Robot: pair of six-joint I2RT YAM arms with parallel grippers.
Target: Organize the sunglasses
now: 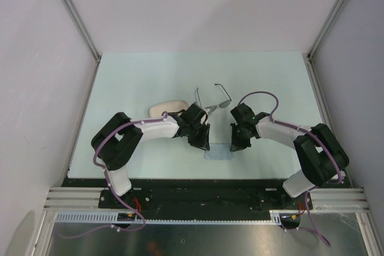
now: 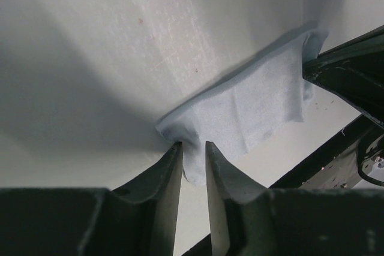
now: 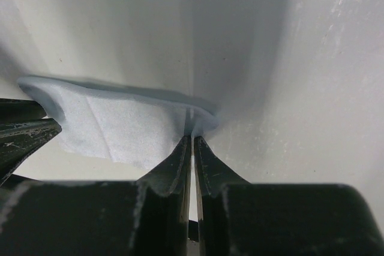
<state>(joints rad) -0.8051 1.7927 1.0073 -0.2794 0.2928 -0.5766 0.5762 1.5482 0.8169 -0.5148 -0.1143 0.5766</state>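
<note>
The sunglasses [image 1: 214,100] lie open on the table behind both grippers, untouched. A light-blue cloth [image 1: 219,151] is stretched between the grippers near the front edge. In the left wrist view my left gripper [image 2: 192,145] has its fingertips close together, with a bunched corner of the cloth [image 2: 252,106] between them. In the right wrist view my right gripper [image 3: 192,137] is shut on the opposite corner of the cloth [image 3: 120,124]. The cloth casts a shadow and looks lifted off the table. From above, the left gripper [image 1: 203,143] and right gripper [image 1: 236,145] point down at the cloth's two ends.
A beige oblong case [image 1: 167,108] lies left of the sunglasses, just behind the left arm's wrist. The table's black front edge [image 1: 216,181] runs close in front of the cloth. White walls stand at the back and both sides.
</note>
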